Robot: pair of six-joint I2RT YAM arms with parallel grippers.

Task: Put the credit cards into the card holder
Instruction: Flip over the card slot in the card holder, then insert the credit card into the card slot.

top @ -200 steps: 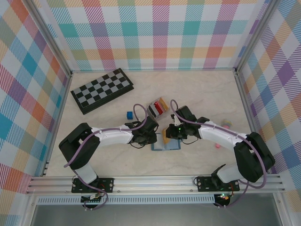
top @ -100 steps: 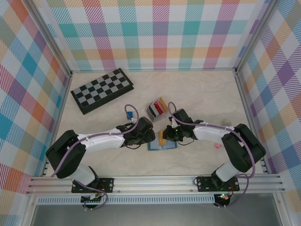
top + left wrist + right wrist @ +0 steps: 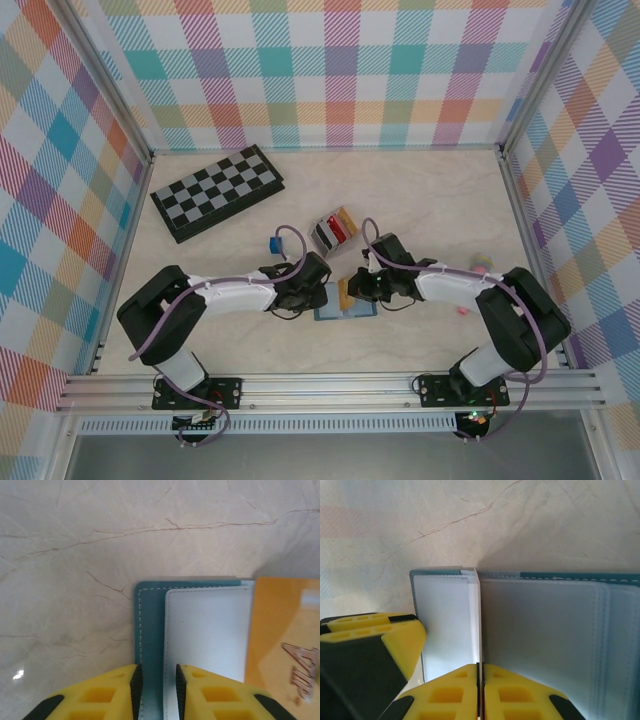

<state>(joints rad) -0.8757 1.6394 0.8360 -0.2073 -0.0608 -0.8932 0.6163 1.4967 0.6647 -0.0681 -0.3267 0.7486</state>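
A yellow credit card [image 3: 343,294] stands on edge over the flat blue-grey wallet [image 3: 352,311]. My right gripper [image 3: 354,289] is shut on it. In the right wrist view the card shows as a thin pale edge [image 3: 477,615] running out from the closed right gripper [image 3: 480,667] across the wallet [image 3: 545,630]. My left gripper [image 3: 317,296] hovers at the wallet's left edge [image 3: 150,625] with its jaws a narrow gap apart and nothing pinched between them [image 3: 155,680]. The card's face [image 3: 280,635] is to its right. The card holder [image 3: 322,236] stands behind, with red and black cards upright in it.
A small blue cube [image 3: 275,243] lies just left of the rack. The chessboard [image 3: 217,191] is at the back left. Small pink items [image 3: 481,262] lie near the right wall. The left gripper's finger [image 3: 375,635] sits close beside the held card.
The right gripper, card and wallet shifted slightly left. The left arm swung outward and came back, and its jaws widened and then narrowed again at the wallet's edge.
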